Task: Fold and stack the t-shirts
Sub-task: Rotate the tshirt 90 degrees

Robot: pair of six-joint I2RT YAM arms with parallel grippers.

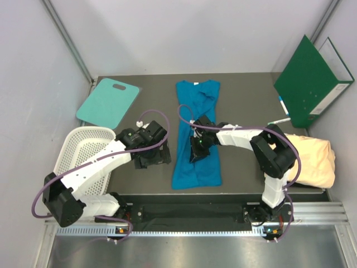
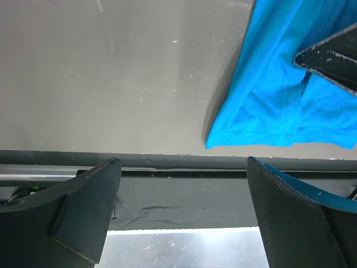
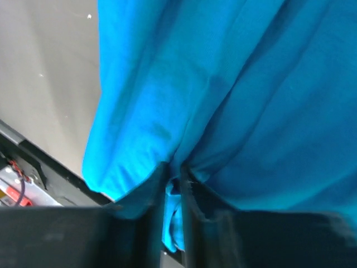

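Shirt pinched by right arm, left arm idle beside it

Top external view. Blue t-shirt [image 1: 198, 173] lies flat and lengthwise at table centre, folded narrow, collar toward 12 o'clock, hem toward 6. Right gripper [image 1: 198, 148] sits on the middle of the cloth, its arm reaching in from 3 o'clock. Left gripper [image 1: 156, 159] hovers over bare table [image 1: 145, 100] just beside the shirt's 9 o'clock edge, not touching it. Cream t-shirt [image 1: 315, 162] rests as a folded bundle at the far 3 o'clock side, partly behind the right arm, well apart from the blue one. Teal board [image 1: 107, 102] at 10 o'clock; white mesh basket [image 1: 83, 151] at 9 o'clock under the left arm; green binder [image 1: 309, 81] leaning at 2 o'clock.

Left wrist view. Left gripper [image 2: 184, 212] spread wide, fingers [image 2: 83, 206] far apart with nothing between them. Hem corner of the blue t-shirt [image 2: 268, 95] shows at 2 o'clock on the grey table [image 2: 111, 84]. A dark scuffed part [image 2: 334, 56] lies over the cloth at the 3 o'clock edge; cannot tell what it is.

Right wrist view. Right gripper [image 3: 174, 184] pressed together on a raised pleat of the blue t-shirt [image 3: 240, 84]; cloth bunches into the pinch and fills most of the view. Bare table [image 3: 50, 84] at 9 o'clock.
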